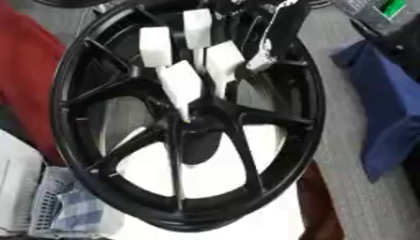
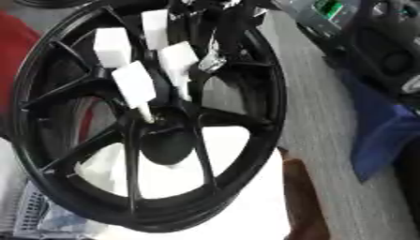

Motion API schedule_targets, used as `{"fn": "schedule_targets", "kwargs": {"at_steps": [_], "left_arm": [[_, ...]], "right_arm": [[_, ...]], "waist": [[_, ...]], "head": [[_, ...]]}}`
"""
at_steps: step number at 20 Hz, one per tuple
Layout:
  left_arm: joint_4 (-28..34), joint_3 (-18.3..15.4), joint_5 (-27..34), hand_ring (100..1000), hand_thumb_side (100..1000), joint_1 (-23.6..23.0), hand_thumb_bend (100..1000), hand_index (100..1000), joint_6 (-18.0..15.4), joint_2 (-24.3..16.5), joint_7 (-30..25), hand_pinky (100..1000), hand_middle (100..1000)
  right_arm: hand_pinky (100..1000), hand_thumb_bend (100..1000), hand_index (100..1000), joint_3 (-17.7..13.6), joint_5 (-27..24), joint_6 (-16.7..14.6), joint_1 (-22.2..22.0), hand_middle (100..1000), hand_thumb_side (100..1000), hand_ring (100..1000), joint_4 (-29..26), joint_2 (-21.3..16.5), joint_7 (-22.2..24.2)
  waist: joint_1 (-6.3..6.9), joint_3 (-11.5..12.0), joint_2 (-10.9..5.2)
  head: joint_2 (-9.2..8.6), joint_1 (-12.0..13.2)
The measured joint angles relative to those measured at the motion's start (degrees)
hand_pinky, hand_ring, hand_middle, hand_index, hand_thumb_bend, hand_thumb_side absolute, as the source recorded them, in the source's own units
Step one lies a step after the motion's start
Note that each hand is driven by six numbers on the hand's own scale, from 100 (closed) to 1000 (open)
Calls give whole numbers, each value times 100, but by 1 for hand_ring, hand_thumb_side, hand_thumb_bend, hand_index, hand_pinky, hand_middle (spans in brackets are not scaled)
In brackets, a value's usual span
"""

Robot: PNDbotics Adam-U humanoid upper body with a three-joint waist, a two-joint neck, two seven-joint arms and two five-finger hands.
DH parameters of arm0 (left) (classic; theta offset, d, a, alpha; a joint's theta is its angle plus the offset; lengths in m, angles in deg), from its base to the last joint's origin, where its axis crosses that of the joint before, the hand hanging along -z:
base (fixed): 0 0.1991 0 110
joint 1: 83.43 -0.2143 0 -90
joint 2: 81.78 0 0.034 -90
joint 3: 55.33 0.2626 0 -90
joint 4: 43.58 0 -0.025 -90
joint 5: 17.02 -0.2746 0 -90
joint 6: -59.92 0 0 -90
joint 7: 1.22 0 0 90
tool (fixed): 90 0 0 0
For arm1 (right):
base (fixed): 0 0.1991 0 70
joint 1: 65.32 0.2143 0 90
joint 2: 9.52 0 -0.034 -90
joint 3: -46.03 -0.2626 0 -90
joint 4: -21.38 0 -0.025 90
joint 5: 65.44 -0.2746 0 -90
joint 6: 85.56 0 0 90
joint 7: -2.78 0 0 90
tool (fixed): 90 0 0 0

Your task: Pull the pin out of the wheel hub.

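- Filling most of both views, a black wheel [image 1: 187, 117] with thin spokes lies tilted, its hub [image 1: 193, 124] near the centre of the picture.
- At far left, red cloth [image 1: 25, 84] runs along the wheel's rim, and a white mesh basket [image 1: 70, 206] with checked fabric sits at the lower left, partly under the rim.
- Through the lower spokes a bright white surface [image 1: 213, 173] shows.
- From the top, the right hand [image 1: 193, 61] reaches down over the upper spokes; beside it four pegs with white block heads stand at the hub, bunched near one another.
- The lowest peg's stem stands in the hub; I cannot tell whether the hand touches any of the pegs.
- Just right of the pegs, the right hand, black with a silver fingertip [image 1: 261, 58], reaches over the rim.
- To the right lies a grey table [image 1: 361, 206], with a brown strip [image 2: 303, 201] beside the wheel's lower right rim.
- At far right, blue cloth [image 1: 386, 112] drapes over the table edge.
- The left hand does not show.
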Motion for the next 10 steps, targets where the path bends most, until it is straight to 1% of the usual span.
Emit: {"fn": "schedule_targets", "kwargs": {"at_steps": [5,10], "left_arm": [[0,-1,7,780,665,1,534,754,0,23,0,756,687],[0,-1,7,780,667,1,531,755,1,24,-1,757,687]], "right_arm": [[856,400,729,19,14,-1,-3,659,299,702,74,14,-4],[854,403,724,22,12,67,-3,654,300,701,105,34,-51]], "waist": [[-3,10,4],[-26,19,4]], "head": [[0,2],[0,5]]}}
